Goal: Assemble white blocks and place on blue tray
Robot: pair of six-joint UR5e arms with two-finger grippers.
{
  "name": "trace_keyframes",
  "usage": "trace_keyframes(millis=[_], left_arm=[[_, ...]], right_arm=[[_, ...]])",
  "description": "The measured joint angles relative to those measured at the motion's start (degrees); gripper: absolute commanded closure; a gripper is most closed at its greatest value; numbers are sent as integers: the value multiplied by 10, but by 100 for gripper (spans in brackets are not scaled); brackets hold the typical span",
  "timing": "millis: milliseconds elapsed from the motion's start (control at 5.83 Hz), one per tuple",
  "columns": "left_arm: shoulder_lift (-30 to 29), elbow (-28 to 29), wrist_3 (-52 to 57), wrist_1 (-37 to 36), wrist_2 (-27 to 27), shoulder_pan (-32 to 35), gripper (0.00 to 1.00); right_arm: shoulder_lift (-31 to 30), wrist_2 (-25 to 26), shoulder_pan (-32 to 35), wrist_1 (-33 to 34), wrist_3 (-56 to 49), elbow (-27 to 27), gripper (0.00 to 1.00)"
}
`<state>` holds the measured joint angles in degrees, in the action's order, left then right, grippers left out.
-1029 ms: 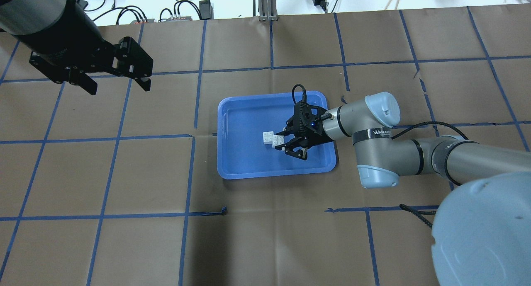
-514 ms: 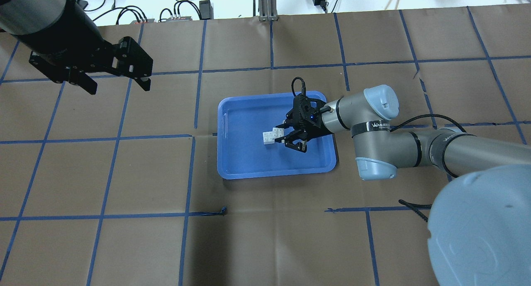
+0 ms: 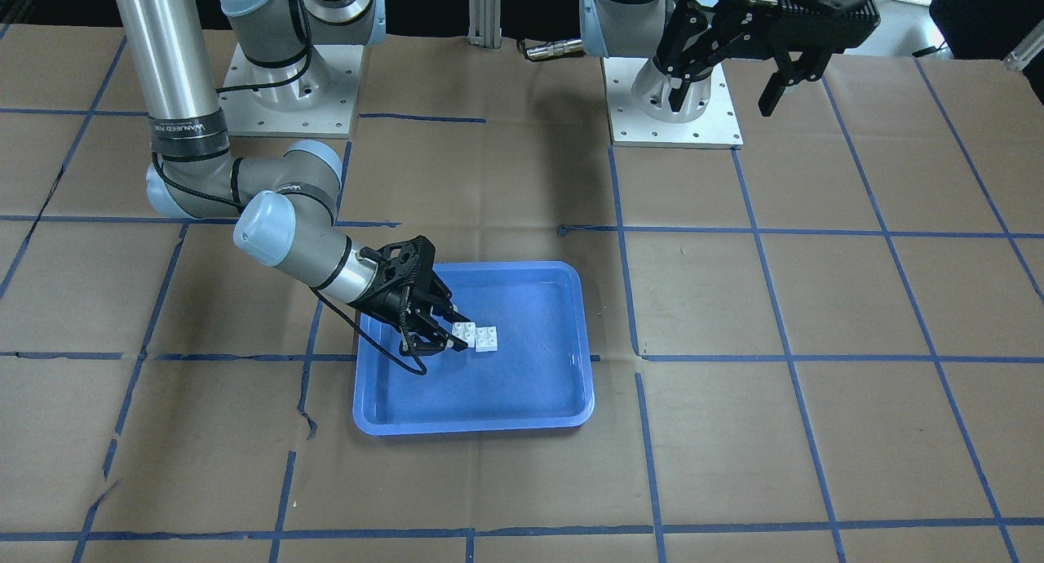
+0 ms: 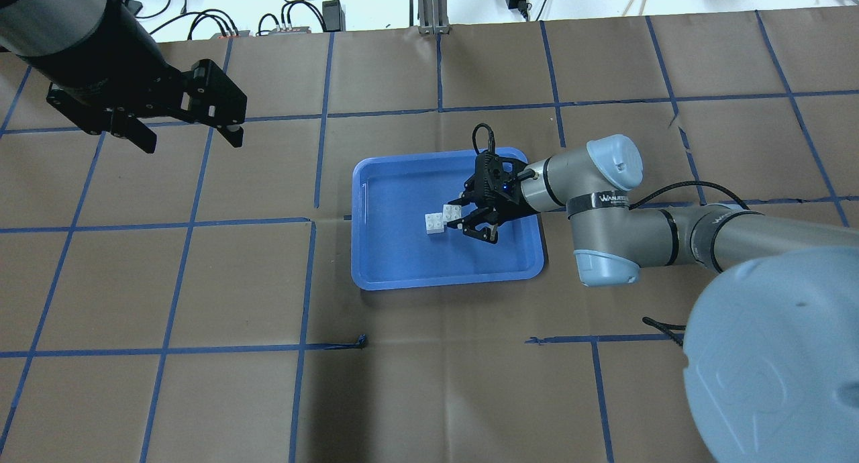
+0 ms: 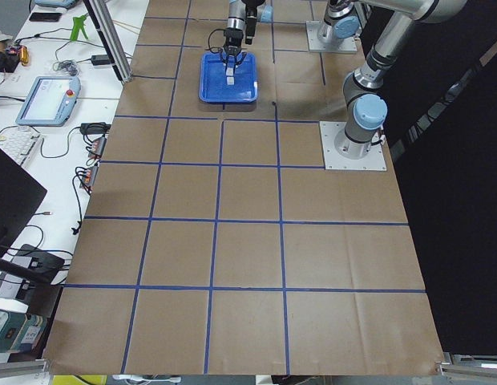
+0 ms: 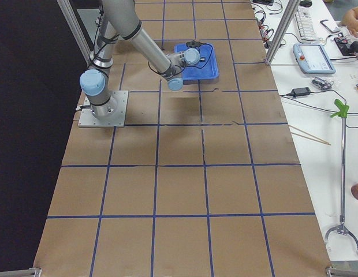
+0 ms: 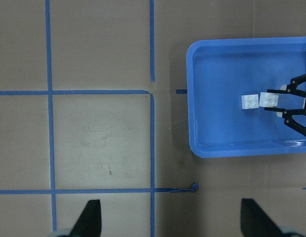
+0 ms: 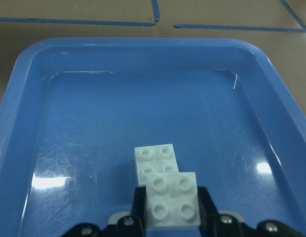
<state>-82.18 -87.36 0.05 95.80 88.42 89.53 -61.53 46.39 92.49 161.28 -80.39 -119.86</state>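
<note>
The blue tray [image 4: 389, 268] lies mid-table on the brown paper. Inside it are two white blocks. One block [image 4: 435, 223] rests on the tray floor. The other block [image 4: 451, 213] sits between the fingers of my right gripper [image 4: 468, 216], which is shut on its sides. In the right wrist view the held block [image 8: 172, 202] overlaps the near edge of the resting block [image 8: 154, 158]; I cannot tell whether they are joined. My left gripper [image 4: 191, 139] hangs open and empty, high over the table's far left, well apart from the tray [image 3: 506, 408].
Blue tape lines grid the paper. Cables and power adapters [image 4: 295, 20] lie past the far edge. Both arm bases [image 3: 673, 106] stand on plates at the robot's side. A desk with a teach pendant [image 5: 48, 96] runs along the table's far side.
My right gripper has shifted slightly toward the table's far side, carrying its white block from level with the resting block to its far right corner. The left arm stayed still.
</note>
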Motion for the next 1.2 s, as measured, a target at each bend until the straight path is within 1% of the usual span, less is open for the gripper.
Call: trace_keyframes(millis=[514,1200], left_arm=[[0,0,-2,0,0,0,0],[0,0,-2,-2,0,-1,1]], right_arm=[[1,3,-10,-2,-2,-2,77],[16,1,-3,0,1,-1,76]])
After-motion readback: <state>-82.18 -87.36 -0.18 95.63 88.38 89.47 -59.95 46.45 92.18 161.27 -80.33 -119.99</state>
